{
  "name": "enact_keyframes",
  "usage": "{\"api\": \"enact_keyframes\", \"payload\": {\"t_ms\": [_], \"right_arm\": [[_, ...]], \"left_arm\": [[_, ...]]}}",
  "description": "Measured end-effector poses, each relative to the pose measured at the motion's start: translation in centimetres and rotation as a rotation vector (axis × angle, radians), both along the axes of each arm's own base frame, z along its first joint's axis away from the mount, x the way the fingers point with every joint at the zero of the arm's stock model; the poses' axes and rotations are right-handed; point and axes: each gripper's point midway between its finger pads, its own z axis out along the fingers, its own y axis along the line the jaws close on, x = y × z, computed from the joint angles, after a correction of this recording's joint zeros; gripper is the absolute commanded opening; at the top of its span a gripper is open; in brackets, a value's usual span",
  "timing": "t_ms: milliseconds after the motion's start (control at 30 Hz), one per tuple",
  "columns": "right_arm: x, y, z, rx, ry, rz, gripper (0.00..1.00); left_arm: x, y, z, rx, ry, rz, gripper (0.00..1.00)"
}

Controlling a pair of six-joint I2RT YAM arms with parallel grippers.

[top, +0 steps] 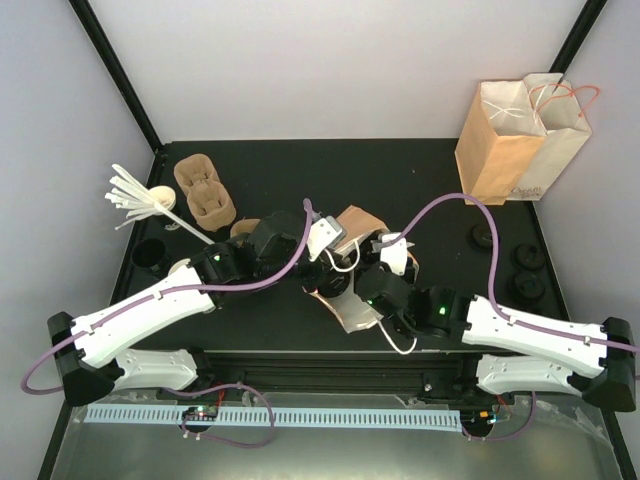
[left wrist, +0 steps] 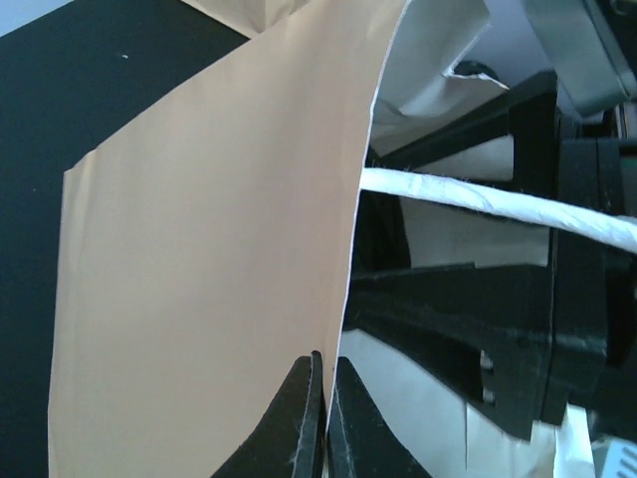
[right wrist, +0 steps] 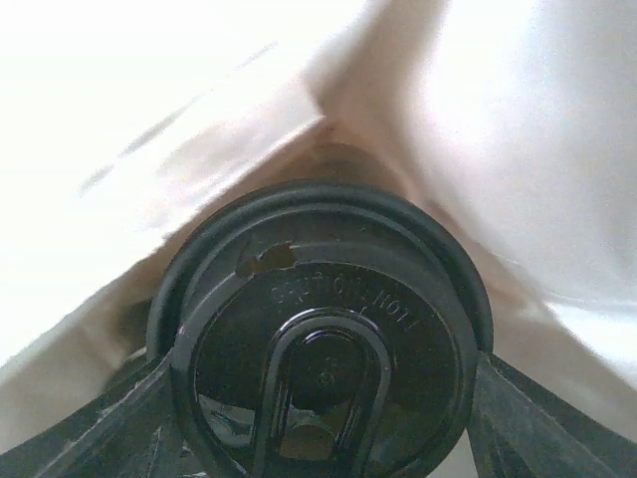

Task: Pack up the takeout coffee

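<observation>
- Reads as a robotics lab test cell, not a real café.
- Boxed in by plain pale walls (top: 350, 70) and black frame posts (top: 115, 75).
- White left arm (top: 150, 310) and right arm (top: 530, 330) bolted at the near edge of a black table (top: 400, 180), trailing purple cables (top: 447, 203), above a slotted cable duct (top: 300, 415).
- Dressed with café props: paper bags (top: 500, 150), pulp cup carriers (top: 205, 195), white stirrers (top: 135, 195), loose black lids (top: 527, 285).

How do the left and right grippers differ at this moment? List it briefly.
The left gripper is pinched shut on the paper bag's thin edge; the right gripper stands wide around the takeout coffee. The left grips at the bag's rim; the right reaches inside it. Both hold something, at the same bag.
</observation>
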Motion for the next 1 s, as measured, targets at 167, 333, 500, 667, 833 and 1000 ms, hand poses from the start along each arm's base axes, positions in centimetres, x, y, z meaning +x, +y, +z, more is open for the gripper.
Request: {"api": "enact_keyframes", "payload": {"t_ms": [167,333,500,667,833,1000], "right_arm": [[-0.1,1.6,0.7,0.085,0.043,0.018,0.4],[0.0,1.5,0.0,0.125,0.085,-0.023,0.38],[0.6,0.4,-1.4,0.133,0.122,-0.111,0.35],[0.9,0.6,-1.7,0.2,0.156,-0.134,0.37],[1.1,0.4,-2.7,0.221,0.163,-0.153,0.37],[1.7,0.1,-2.8,0.234,0.165,-0.176,0.34]], "left_arm": [[0.3,-0.3,0.5,-0.053,0.036,0.046,0.02],[0.6,-0.8,0.6,-0.083,0.06,0.071,0.01],[0.6,-1.0,0.8,-0.102,0.074,0.077,0.02],[0.8,-1.4,0.9,-0.143,0.103,0.103,0.02],[0.6,-1.9,0.8,-0.171,0.116,0.095,0.01],[-0.7,-1.8,0.0,-0.195,0.116,0.05,0.02]]}}
